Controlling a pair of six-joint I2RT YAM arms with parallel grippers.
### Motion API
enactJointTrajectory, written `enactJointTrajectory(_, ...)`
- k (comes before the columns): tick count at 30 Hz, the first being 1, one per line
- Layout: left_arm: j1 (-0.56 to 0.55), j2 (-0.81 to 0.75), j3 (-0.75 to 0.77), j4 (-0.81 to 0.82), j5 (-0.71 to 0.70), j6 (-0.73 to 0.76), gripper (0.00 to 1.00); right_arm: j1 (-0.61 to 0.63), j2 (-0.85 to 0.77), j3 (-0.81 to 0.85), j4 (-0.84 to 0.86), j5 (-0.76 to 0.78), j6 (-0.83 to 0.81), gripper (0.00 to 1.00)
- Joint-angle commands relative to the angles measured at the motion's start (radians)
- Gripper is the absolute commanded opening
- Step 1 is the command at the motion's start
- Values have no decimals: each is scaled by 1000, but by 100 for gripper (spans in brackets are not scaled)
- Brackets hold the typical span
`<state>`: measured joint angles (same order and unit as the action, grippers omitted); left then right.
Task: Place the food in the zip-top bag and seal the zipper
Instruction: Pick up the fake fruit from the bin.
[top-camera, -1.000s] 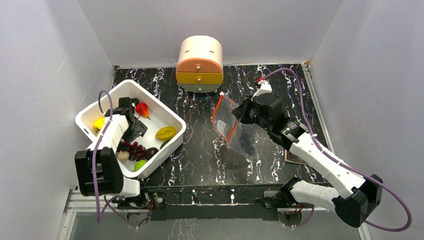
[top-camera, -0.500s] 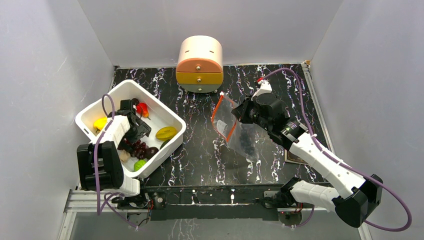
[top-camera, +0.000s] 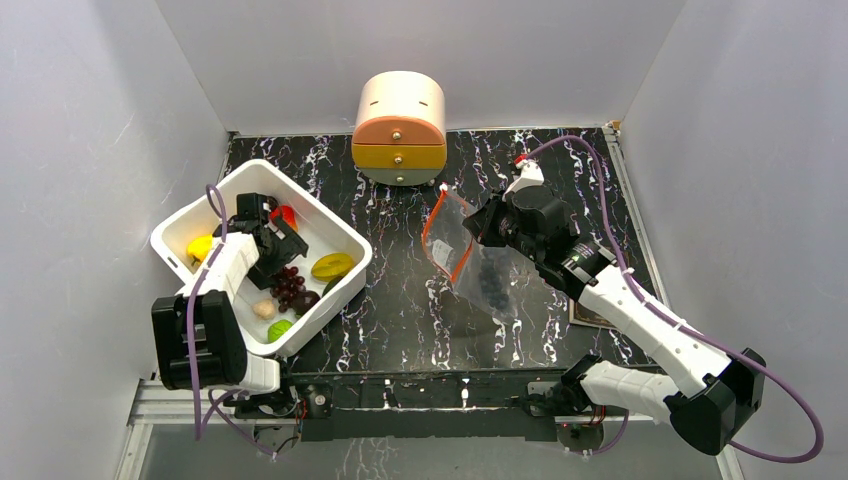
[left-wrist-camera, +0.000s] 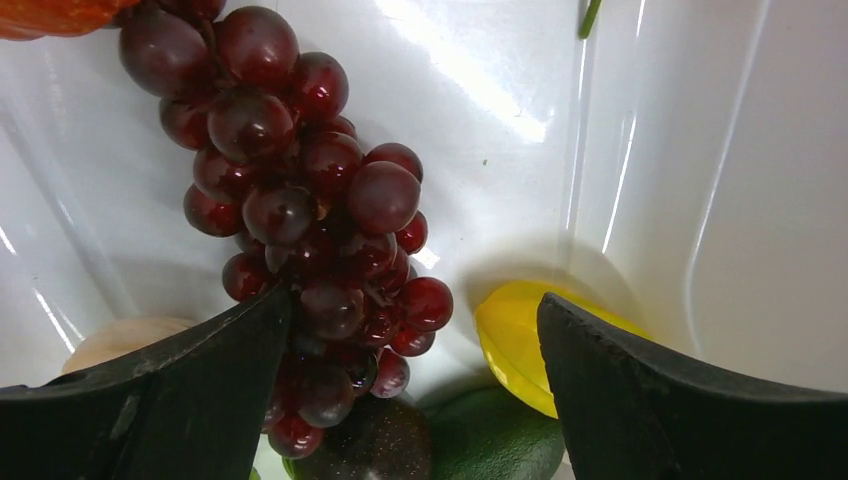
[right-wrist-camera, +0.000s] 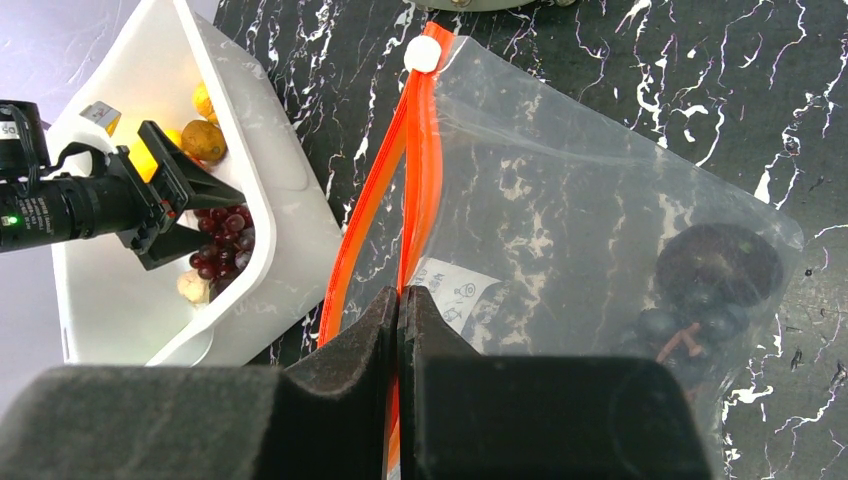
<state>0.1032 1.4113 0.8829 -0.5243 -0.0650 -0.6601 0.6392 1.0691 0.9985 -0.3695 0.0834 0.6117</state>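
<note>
The white tub (top-camera: 196, 217) holds the food: a red grape bunch (top-camera: 292, 285) (left-wrist-camera: 300, 200), a yellow-green piece (top-camera: 332, 266), a yellow piece (top-camera: 200, 246), a beige piece (top-camera: 263, 309) and a green one (top-camera: 281, 327). My left gripper (top-camera: 275, 245) (left-wrist-camera: 415, 400) is open inside the tub; the grapes lie against its left finger (left-wrist-camera: 170, 390). The clear zip-top bag (top-camera: 470, 255) (right-wrist-camera: 600, 190) is held up, with a dark purple grape bunch (top-camera: 492, 283) (right-wrist-camera: 700, 290) inside. My right gripper (top-camera: 480, 225) (right-wrist-camera: 399, 300) is shut on the red-orange zipper (right-wrist-camera: 425, 170). The mouth gapes, and the white slider tab (right-wrist-camera: 421, 56) is at the far end.
A rounded drawer unit (top-camera: 400, 125) stands at the back centre. Grey walls close in left, right and rear. The tub's right corner (top-camera: 362, 258) is close to the bag's mouth. A dark flat thing (top-camera: 590, 318) lies under the right arm.
My left gripper has shifted a little toward the far side of the tub, and the red grapes and beige piece now lie slightly further right. The right arm and bag have not moved.
</note>
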Motion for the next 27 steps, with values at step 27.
enactJointTrajectory(27,3,93,18,-29,-39,167,69,-1,-28,36,50,19,-3,0)
